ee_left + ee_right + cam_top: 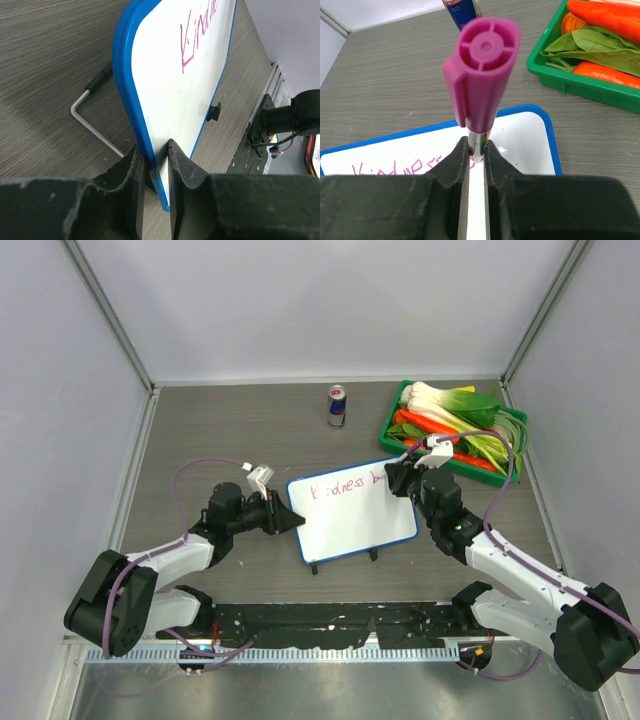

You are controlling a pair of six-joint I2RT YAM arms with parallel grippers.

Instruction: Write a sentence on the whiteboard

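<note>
At the left edge of the whiteboard (355, 525), propped between the arms, the left gripper (296, 523) pinches the blue rim, the pink sentence (345, 488) crosses its top, and at its upper right corner the right gripper (393, 478) clamps a marker (481, 75), whose push could tip the board if that pinch slips.

The sentence (345, 489) on the whiteboard (360, 530) begins "Kindness".

table (200, 430): grey wood-grain top | whiteboard (355, 520) is propped tilted near the middle | bent metal rod (95, 122) is its stand, behind it | drinks can (338, 406) is stood upright farther back | green tray (392, 410) of vegetables is set far right
</note>
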